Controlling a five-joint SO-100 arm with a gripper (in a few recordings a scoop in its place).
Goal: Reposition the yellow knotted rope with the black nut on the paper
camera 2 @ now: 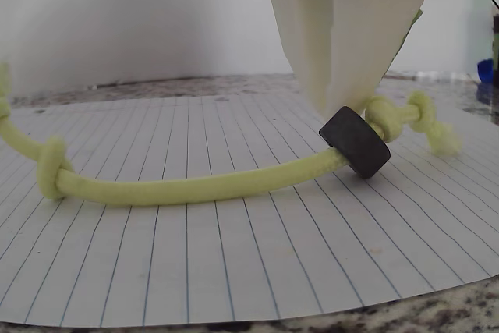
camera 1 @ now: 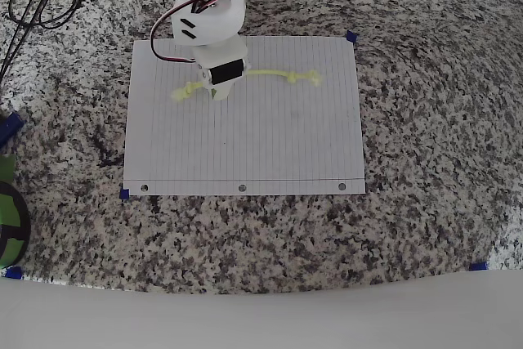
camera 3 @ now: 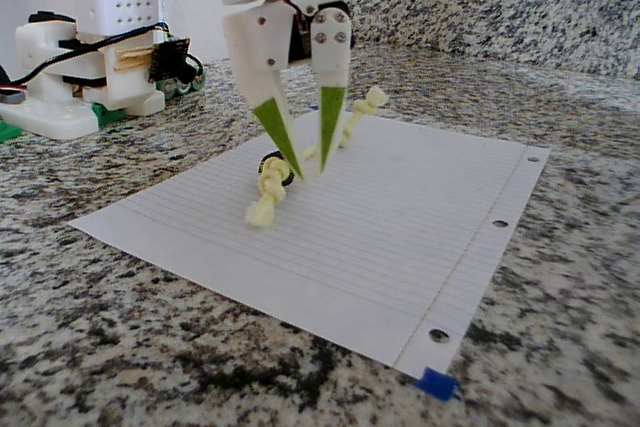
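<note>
Bare paper (camera 1: 270, 145) around the yellow knotted rope (camera 1: 270, 73) lies partly obstructed by the gripper

— Where does the paper (camera 1: 270, 153) sit?
— Flat on the counter (camera 1: 425, 202), its punched holes along the near edge in the overhead view.
— And the rope (camera 1: 278, 76)?
— On the paper's far half, running left to right, a knot at each end.
— The nut (camera 2: 355, 142)?
— Threaded on the rope beside the right-hand knot in the wrist view, close by the fingers (camera 3: 282, 133) — whose tips stand just past it, toward the punched holes.
</note>
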